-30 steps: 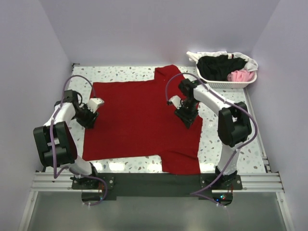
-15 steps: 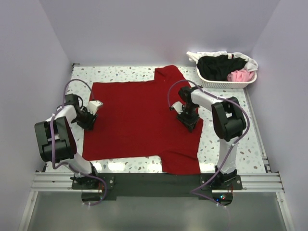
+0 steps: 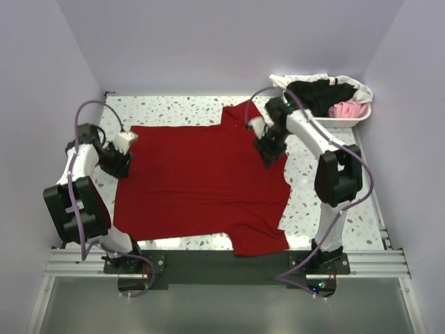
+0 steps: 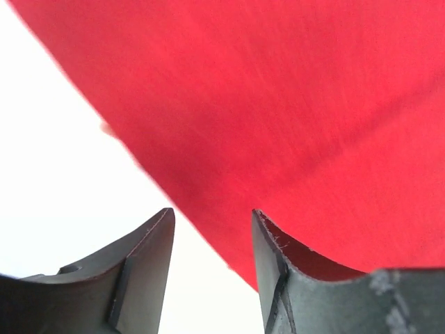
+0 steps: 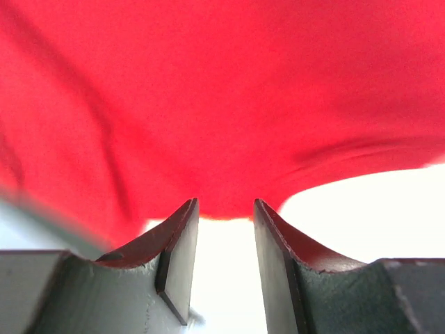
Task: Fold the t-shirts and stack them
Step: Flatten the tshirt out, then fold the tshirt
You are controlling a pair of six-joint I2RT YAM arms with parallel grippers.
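A large dark red t-shirt [image 3: 201,181] lies spread flat over the middle of the speckled table [image 3: 174,106]. My left gripper [image 3: 116,161] is low at the shirt's left edge. In the left wrist view the left gripper [image 4: 212,210] is open, and the red t-shirt's [image 4: 278,104] edge runs slantwise past its tips. My right gripper [image 3: 270,149] is at the shirt's far right, near the upper sleeve. In the right wrist view the right gripper [image 5: 225,200] is open, with the red t-shirt's [image 5: 208,104] edge just ahead of the tips and bare table in the gap.
A white slotted basket [image 3: 348,122] stands at the back right corner and holds a black garment [image 3: 316,94], a pink one [image 3: 348,109] and a white one [image 3: 313,78]. White walls close in the table on three sides.
Both grippers have moved toward the back of the table, the left one also outward to the left. The shirt's left and right edges have shifted slightly. Both pairs of jaws stand a little wider.
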